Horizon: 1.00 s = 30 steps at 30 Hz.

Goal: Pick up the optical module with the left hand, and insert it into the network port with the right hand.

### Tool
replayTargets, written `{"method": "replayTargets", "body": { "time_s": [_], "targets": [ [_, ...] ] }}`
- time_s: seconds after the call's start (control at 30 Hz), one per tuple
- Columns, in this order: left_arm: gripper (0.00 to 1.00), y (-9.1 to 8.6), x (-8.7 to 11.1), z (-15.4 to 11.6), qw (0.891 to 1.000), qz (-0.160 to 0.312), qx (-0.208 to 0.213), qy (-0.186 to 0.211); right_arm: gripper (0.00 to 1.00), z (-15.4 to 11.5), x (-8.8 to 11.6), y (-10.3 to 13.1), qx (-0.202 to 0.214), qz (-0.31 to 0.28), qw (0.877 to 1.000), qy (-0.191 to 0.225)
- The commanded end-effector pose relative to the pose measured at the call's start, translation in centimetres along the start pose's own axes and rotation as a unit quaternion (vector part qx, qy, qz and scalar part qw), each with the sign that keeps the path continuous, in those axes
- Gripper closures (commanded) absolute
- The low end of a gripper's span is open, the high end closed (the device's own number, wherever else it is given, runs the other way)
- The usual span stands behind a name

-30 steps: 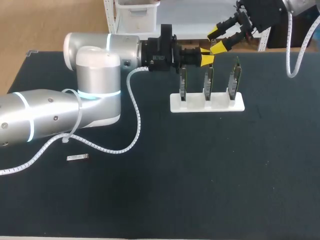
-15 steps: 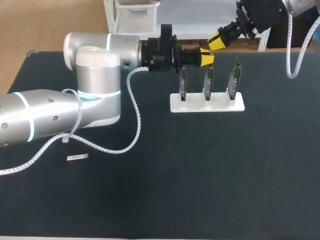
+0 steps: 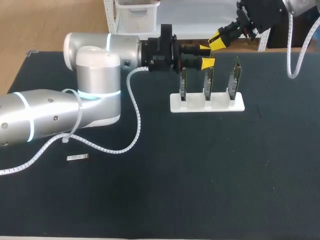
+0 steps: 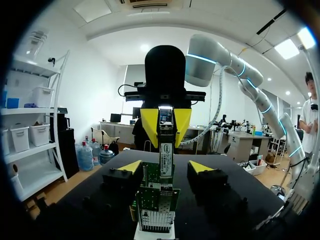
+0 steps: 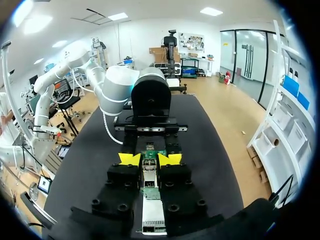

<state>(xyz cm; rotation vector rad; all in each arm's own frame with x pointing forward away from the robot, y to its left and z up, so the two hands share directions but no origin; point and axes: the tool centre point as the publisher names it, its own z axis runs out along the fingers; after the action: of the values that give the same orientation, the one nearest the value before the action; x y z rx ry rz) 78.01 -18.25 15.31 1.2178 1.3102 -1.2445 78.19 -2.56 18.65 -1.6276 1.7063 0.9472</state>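
**Module held over the card rack**

The slim silver optical module (image 4: 165, 145) hangs upright at the far side of the tabletop, clamped between the right gripper's (image 5: 149, 159) fingers. Its lower end points down at the middle green circuit card (image 3: 208, 82). The left gripper (image 3: 205, 55), just left, has its fingers apart, clear of it. The white rack (image 3: 207, 106) holds three cards upright.
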Motion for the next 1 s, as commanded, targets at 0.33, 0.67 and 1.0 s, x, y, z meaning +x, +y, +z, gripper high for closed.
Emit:
{"method": "replayTargets", "body": {
  "time_s": [0.33,0.67,1.0],
  "targets": [
    [0.0,-0.2,-0.2,-0.5,1.0,0.003,-0.003,0.015,1.0,-0.1,0.0,0.5,0.005,-0.003,1.0,0.001],
    [0.0,-0.6,0.3,-1.0,0.997,0.02,-0.01,0.071,1.0,-0.1,0.0,0.4,0.004,-0.003,1.0,0.0],
    [0.0,-0.4,0.9,-1.9,0.993,0.008,-0.002,0.122,1.0,-0.1,0.2,0.2,0.004,0.0,1.0,-0.002]
  ]
}}
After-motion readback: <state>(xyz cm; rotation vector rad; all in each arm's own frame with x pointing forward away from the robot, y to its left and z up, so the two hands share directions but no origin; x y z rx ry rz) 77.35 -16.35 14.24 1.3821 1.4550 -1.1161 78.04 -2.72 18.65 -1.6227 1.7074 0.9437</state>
